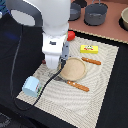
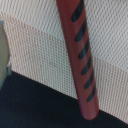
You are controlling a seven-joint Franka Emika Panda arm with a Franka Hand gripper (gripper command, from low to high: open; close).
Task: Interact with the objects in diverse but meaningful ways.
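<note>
**A:** Which piece are we going for?

**B:** The dark brown sausage-like stick (image 2: 80,55). In the wrist view it is lying flat on the woven mat (image 1: 102,95), running slantwise, with one rounded end reaching over the mat's edge onto the dark bench (image 1: 112,117). In the exterior view the arm is blocking it, so I am guessing it is sitting under the wrist, near the mat's edge on the exterior view's left.

**A:** How is it going to handle?

**B:** I am judging it to be a light, stiff plastic toy. The skin is looking smooth and a little glossy, and being round it is likely to roll or squirt out of a loose pinch. I am suggesting a hold across the middle of its length, with the jaws square to its long axis.

**A:** Is it fragile?

**B:** It is not looking so. A firm squeeze should be doing no harm.

**A:** And the gripper (image 1: 53,66)?

**B:** It is hanging low over the mat, just beside the plate (image 1: 75,69). No fingers are showing in the wrist view, and I cannot make them out clearly against the arm's white body from outside. I cannot tell whether the jaws are apart or together, or whether they are touching anything.

**A:** What else is nearby?

**B:** The pale blue carton (image 1: 31,86) is standing at the mat's near corner. The yellow rectangular block (image 1: 89,48) and the red tomato-like ball (image 1: 71,35) are lying toward the far edge.
</note>
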